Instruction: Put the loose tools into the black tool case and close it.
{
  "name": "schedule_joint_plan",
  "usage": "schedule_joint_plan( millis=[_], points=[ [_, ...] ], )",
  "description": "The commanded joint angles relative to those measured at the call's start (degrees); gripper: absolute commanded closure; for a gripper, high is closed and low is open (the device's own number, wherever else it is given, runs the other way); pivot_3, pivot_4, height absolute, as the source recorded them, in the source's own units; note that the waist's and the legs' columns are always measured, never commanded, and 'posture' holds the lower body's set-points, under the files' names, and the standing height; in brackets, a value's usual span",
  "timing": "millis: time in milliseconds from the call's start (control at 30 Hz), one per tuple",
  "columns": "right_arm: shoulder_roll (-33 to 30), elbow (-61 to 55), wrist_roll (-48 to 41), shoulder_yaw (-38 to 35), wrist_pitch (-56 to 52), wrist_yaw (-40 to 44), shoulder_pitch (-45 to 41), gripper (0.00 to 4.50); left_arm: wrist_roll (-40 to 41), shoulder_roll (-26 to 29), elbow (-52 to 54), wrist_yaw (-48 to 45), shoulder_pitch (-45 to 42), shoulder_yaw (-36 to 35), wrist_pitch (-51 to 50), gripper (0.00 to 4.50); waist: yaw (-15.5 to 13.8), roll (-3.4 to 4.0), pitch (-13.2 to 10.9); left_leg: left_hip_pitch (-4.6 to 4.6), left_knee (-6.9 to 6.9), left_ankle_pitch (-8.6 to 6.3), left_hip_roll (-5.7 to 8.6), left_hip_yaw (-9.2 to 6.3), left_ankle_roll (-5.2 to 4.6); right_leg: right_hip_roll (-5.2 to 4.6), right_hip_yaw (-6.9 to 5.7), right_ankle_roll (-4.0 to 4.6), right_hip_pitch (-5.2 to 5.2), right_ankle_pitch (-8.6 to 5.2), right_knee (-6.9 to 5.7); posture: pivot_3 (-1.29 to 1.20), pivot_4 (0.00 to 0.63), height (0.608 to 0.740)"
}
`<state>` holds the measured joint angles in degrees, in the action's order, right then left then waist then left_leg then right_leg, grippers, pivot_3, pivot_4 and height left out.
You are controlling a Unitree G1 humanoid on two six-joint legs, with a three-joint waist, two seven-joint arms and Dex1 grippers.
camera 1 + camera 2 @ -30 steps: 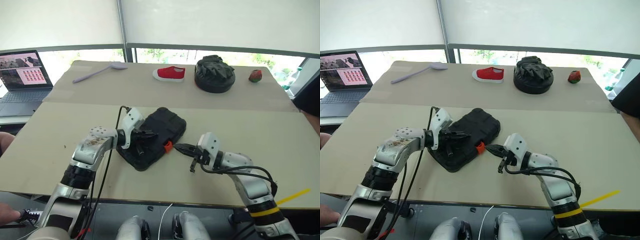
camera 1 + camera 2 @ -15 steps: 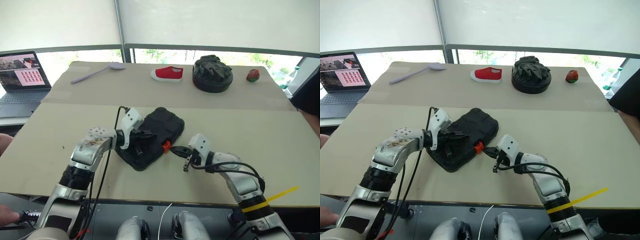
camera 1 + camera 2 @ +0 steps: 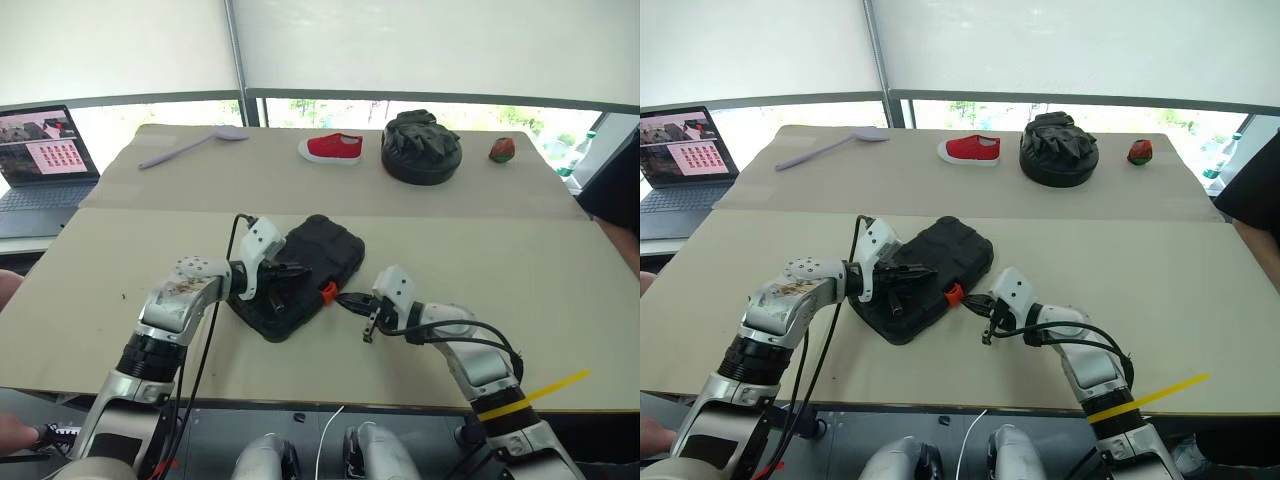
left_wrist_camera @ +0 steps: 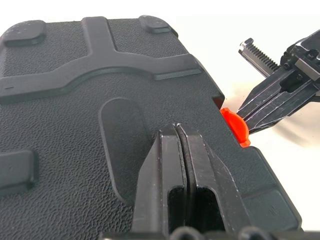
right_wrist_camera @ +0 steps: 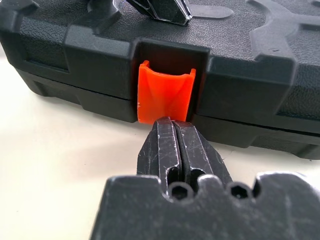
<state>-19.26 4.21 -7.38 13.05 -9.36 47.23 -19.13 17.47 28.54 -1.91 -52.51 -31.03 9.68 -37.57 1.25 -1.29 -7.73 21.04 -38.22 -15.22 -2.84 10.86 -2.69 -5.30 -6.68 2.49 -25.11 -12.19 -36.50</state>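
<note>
Pressing the Latch of the Closed Case

The black tool case (image 3: 306, 273) lies closed on the table (image 3: 520, 260), directly ahead of both grippers. The left gripper (image 4: 181, 132), fingers clenched together and empty, rests its tips on the lid. The right gripper (image 5: 172, 122), fingers likewise clenched and empty, has its tips against the orange latch (image 5: 166, 91) on the case's front edge.

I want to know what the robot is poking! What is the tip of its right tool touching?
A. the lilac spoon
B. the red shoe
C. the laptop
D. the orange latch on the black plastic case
D: the shut right tool sits at the bottom edge of the orange latch on the closed black moulded-plastic case.
</note>
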Motion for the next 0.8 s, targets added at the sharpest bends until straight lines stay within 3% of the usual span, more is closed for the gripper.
schedule_joint_plan(
  millis=[33, 267, 400, 500, 600, 800],
  points=[
    [2.56, -1.03, -0.53, 0.47, 1.00, -0.96, -2.69, 4.50, -1.52, -0.40, -4.43, 0.13, 4.21, 4.28, -4.71, 4.40, -0.02, 0.00, 0.00, 0.00, 0.05, 0.06, 0.00, -0.04, 0.10, 0.00, -0.04, 0.00, -0.01, 0.00, 0.00, 0.00, 0.150, 0.740],
    [3.38, -0.45, -0.12, 0.16, 1.40, -1.00, -2.15, 4.50, -1.17, -0.32, -4.28, 0.34, 4.81, 4.01, -4.62, 4.40, -0.11, 0.01, 0.00, 0.03, 0.18, 0.10, 0.00, -0.08, 0.16, 0.01, -0.08, 0.00, -0.04, 0.00, 0.08, 0.00, 0.150, 0.740],
    [-0.90, -5.46, -2.84, -1.88, 1.67, 3.38, 0.62, 4.50, 1.60, -0.89, -2.37, -0.06, 6.39, -2.14, 2.40, 4.40, -0.22, 0.11, -0.03, 0.08, 0.32, 0.10, 0.01, -0.09, 0.16, 0.01, -0.13, -0.01, -0.04, 0.01, 0.28, 0.00, 0.150, 0.740],
    [-5.94, -9.53, -5.96, -4.76, 1.70, 7.63, 3.46, 4.50, 3.24, 0.81, 1.80, -1.96, 9.97, -8.24, 11.42, 3.77, -0.20, 0.20, -0.10, 0.17, 0.42, 0.09, 0.02, -0.09, 0.14, 0.01, -0.14, 0.02, -0.13, -0.01, 0.41, 0.00, 0.150, 0.740],
    [-10.04, -12.57, -9.50, -8.14, 1.95, 10.47, 6.15, 4.50, 4.83, 3.82, 5.14, -4.21, 15.03, -14.11, 17.55, 2.71, -0.22, 0.14, -0.15, 0.27, 0.45, 0.04, 0.03, -0.09, 0.13, 0.02, -0.18, 0.22, -0.20, -0.12, 0.49, 0.00, 0.150, 0.740],
    [-17.01, -9.93, -12.57, -17.77, 8.23, 13.98, 10.02, 2.62, 3.10, 13.16, 5.11, -4.17, 29.59, -28.58, 26.73, 0.59, -0.43, 0.05, -0.47, 0.71, 0.47, -0.19, 0.01, -0.10, 0.11, 0.03, -0.30, 0.40, -0.69, -0.25, 0.53, 0.00, 0.150, 0.740]
  ],
)
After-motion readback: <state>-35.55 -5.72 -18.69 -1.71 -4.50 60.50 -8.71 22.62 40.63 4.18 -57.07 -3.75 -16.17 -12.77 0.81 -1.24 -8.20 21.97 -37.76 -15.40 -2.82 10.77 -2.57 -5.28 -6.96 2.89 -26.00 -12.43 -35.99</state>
